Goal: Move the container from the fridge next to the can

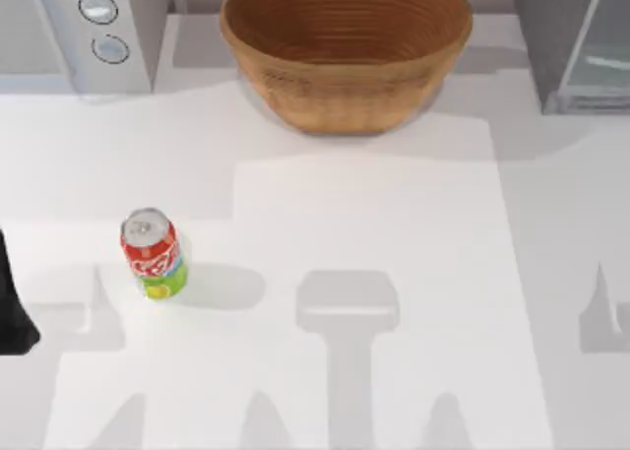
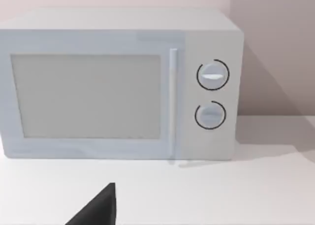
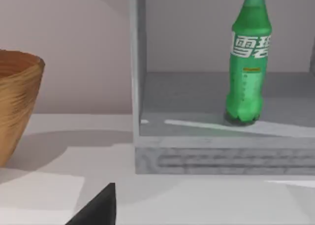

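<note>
The green bottle (image 3: pixel 248 57) stands upright inside the fridge (image 3: pixel 221 156), on its grey floor, with the front open toward the right arm. Far from it, the red can (image 1: pixel 154 254) stands on the left side of the white tabletop (image 1: pixel 394 273). A big wicker bowl (image 1: pixel 346 48) sits at the back in the middle, and a white microwave (image 2: pixel 118 82) with two round knobs is at the back left. A bit of the left arm shows at the left edge in the top view. I cannot tell if the jaws of either arm are spread or pressed together. To do this step well, I think the right arm should go straight in through the open front, keep low enough to miss the frame, and take the bottle around its middle so it does not tip. The bottle's label has big white letters that look Chinese; I cannot read them. The can has curly white writing, too small to read.
</note>
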Motion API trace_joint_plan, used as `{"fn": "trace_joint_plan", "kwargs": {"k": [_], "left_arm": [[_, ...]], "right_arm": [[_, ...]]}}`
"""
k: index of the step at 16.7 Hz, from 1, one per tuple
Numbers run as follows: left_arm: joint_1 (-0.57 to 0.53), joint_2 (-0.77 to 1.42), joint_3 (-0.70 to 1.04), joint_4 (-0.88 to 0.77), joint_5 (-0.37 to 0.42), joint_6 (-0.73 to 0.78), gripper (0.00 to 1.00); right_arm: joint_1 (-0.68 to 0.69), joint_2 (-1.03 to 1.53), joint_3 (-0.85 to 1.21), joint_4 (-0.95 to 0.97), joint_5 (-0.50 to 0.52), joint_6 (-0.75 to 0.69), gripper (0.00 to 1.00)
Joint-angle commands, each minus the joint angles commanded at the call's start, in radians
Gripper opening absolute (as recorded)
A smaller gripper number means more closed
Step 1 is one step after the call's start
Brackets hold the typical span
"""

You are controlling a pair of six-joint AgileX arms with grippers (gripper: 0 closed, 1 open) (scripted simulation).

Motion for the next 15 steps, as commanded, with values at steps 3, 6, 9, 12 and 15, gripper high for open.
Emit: {"fn": "trace_joint_plan", "kwargs": {"k": [3,6,9,12,15], "left_arm": [[0.0,0.0,0.0,0.0,0.0,0.0,1.0],[0.0,0.0,0.0,0.0,0.0,0.0,1.0],[0.0,0.0,0.0,0.0,0.0,0.0,1.0],[0.0,0.0,0.0,0.0,0.0,0.0,1.0],[0.0,0.0,0.0,0.0,0.0,0.0,1.0]], "right_arm": [[-0.002,0.01,0.007,0.009,-0.001,0.0,1.0],[-0.018,0.104,0.07,0.083,-0.008,0.001,1.0],[-0.041,0.295,0.176,0.21,-0.026,0.005,1.0],[-0.068,0.576,0.306,0.368,-0.053,0.009,1.0],[-0.098,0.917,0.448,0.54,-0.082,0.013,1.0]]}}
